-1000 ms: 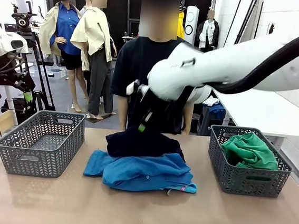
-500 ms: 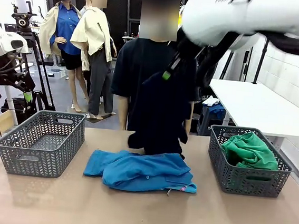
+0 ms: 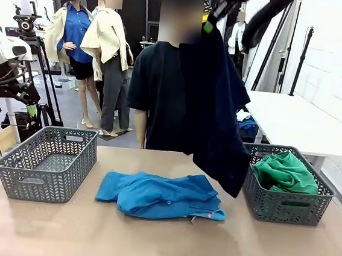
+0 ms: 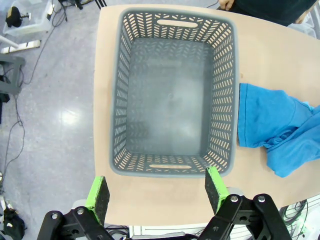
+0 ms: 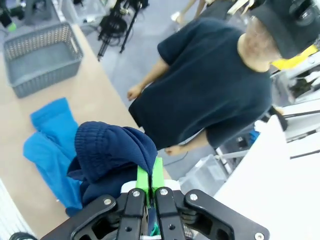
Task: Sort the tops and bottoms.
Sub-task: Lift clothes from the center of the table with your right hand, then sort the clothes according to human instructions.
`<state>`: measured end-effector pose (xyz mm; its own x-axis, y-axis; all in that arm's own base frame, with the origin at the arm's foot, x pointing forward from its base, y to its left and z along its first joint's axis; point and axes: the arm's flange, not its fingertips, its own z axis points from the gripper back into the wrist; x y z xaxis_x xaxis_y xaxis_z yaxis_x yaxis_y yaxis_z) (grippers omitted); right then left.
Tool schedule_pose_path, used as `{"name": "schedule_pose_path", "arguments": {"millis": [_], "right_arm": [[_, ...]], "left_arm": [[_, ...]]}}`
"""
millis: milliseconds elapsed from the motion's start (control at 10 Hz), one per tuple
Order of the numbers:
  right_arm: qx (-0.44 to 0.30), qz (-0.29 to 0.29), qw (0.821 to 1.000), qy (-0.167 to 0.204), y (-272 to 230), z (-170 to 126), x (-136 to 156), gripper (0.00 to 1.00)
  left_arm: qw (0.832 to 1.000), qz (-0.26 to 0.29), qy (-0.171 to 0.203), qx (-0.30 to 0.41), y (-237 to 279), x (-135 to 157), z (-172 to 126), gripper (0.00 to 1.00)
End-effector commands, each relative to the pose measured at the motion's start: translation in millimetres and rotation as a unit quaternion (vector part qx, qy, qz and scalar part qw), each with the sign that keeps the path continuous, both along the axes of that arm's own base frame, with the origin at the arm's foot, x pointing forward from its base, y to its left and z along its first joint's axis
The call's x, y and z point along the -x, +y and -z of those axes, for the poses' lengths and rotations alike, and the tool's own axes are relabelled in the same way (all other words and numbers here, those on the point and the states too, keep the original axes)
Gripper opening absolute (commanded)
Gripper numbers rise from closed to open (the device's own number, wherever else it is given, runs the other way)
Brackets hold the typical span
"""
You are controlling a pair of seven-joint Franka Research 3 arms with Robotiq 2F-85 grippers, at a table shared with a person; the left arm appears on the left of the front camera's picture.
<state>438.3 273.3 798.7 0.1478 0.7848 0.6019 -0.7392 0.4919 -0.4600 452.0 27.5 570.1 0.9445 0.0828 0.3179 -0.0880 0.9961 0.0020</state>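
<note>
Right claw: you are seeing the right gripper [image 3: 212, 24] riding high at 1 o'clock in the front view. The right wrist view is showing its green pads [image 5: 149, 175] pinching shut on a bunched fold of the navy shirt [image 5: 110, 150].
Navy shirt: it [image 3: 218, 108] is hanging full length in front of the person [image 3: 153, 90]. Its lowest corner is dangling by the right basket [image 3: 278, 205]; you cannot tell whether they are touching.
Left claw: the left gripper [image 4: 156, 190] is hovering over the left basket [image 4: 117, 100] at 9 o'clock, fingers spread wide and holding nothing.
Front view alone: it is giving you the green top [image 3: 285, 169] lying in the right basket at 3 o'clock.
Bottoms: the blue bottoms [image 3: 158, 193] are lying piled at the table's centre, pink tag [image 3: 211, 215] toward 5 o'clock. The two blues are possibly overlapping.
Left wrist alone: it is showing you the pile's edge [image 4: 270, 130] lying just beside the left basket's wall.
Open room: bare table [image 3: 147, 247] is running along 6 o'clock, and a gap is lying between the pile and the right basket.
</note>
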Motion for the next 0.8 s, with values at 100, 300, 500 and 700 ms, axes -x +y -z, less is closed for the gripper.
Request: {"name": "schedule_pose_path", "arguments": {"millis": [100,300,500,700], "right_arm": [[0.000,0.030,0.999,-0.023,23.3,-35.8,-4.3,0.00],[-0.005,0.009,1.000,-0.024,10.4,-28.5,6.3,0.00],[-0.005,0.009,1.000,-0.024,10.4,-28.5,6.3,0.00],[-0.005,0.009,1.000,-0.024,10.4,-28.5,6.3,0.00]], "left_arm": [[1.000,-0.001,0.004,-0.009,1.7,1.1,-1.6,1.00],[1.000,-0.001,0.004,-0.009,1.7,1.1,-1.6,1.00],[1.000,-0.001,0.004,-0.009,1.7,1.1,-1.6,1.00],[1.000,-0.001,0.004,-0.009,1.7,1.1,-1.6,1.00]]}}
